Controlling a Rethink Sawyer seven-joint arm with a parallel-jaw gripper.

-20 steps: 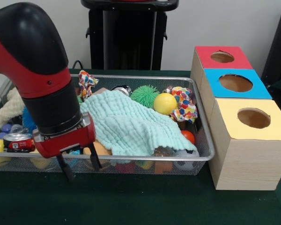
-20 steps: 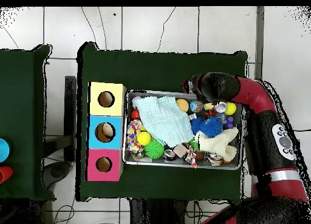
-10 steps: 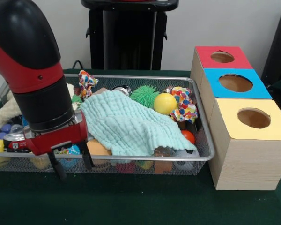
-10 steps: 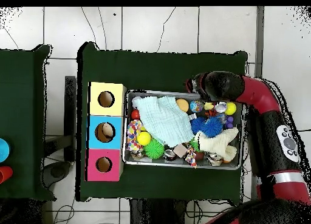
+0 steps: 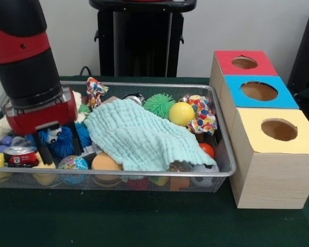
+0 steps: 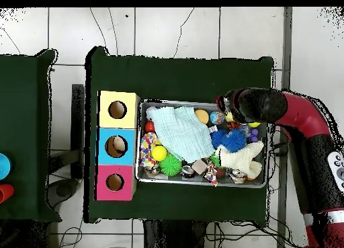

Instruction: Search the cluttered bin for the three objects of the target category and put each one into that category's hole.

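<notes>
The hand (image 5: 58, 145) has moved from the bin's near rim back over its left end, fingers spread and empty, straddling the blue spiky toy (image 5: 67, 140). No target reached yet; the mint cloth (image 5: 139, 136) still covers the wire bin (image 5: 224, 175).

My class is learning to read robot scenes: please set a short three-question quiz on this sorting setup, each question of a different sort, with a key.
1. True or false: the mint green cloth lies over part of the clutter in the wire bin.
2. Multiple choice: in the front view, which box is farthest from the camera? A. yellow box B. blue box C. red box
3. Fill in: the open gripper hangs over the bin's end that lies ____ the boxes (nearest / farthest from).

Key
1. True.
2. C.
3. Farthest from; its fingers are down among the toys, by the fuzzy blue toy, and hold nothing.
</notes>
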